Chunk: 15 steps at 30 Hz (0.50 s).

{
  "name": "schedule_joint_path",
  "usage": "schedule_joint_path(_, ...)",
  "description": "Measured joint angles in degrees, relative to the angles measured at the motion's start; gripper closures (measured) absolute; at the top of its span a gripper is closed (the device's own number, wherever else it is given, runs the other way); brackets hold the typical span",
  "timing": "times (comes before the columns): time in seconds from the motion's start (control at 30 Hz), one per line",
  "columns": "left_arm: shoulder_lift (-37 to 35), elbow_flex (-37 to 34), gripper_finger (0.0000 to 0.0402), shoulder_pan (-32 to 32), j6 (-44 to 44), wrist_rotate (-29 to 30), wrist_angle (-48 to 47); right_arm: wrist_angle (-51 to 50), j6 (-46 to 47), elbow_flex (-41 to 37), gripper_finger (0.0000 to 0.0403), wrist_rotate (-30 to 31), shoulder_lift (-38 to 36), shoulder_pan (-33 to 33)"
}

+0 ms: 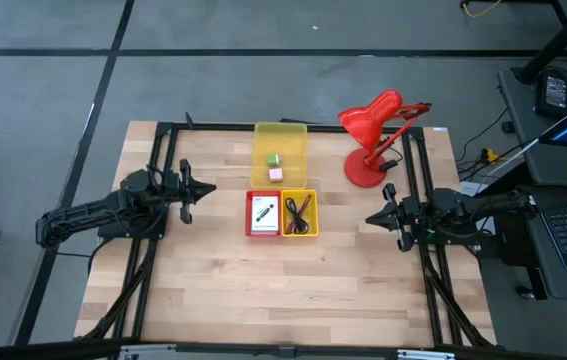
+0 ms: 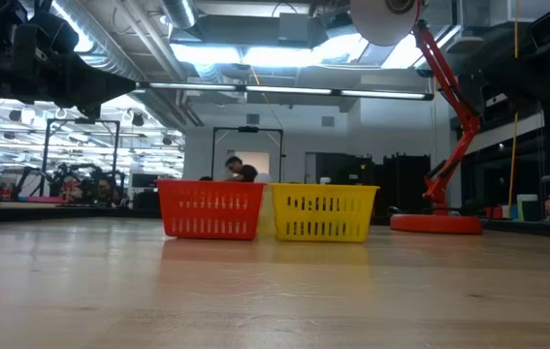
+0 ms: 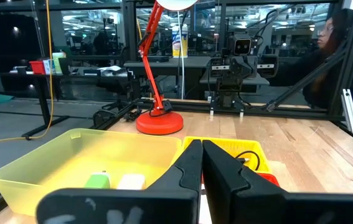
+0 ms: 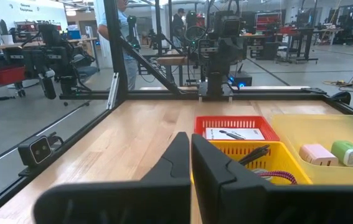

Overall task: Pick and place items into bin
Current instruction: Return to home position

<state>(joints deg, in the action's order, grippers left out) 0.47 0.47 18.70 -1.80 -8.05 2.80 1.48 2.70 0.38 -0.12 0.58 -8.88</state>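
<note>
We reckon we're on the go-home step: small green block (image 1: 274,159) and pink cube (image 1: 275,173) sit in the translucent yellow plastic tub (image 1: 291,140), upper centre. Left tool (image 1: 203,188) mid-left, right tool (image 1: 373,217) mid-right, both clenched empty. Next, probably just settling.

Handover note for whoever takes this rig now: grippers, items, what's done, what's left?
Grippers: left gripper shut, empty, on the left side of the table; right gripper shut, empty, on its right side.
Items: green block and pink cube in the clear yellow container; white packet in the red bin; black cable and dark red tool in the yellow bin.
Done: every visible item binned. Left: nothing loose seen.
</note>
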Motion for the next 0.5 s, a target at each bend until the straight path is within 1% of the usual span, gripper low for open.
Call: schedule_joint_path(0.5,0.0,0.0,0.0394,0.0,0.0,0.0,0.0,0.0,0.0,0.0,0.0402,0.0,0.0,0.0)
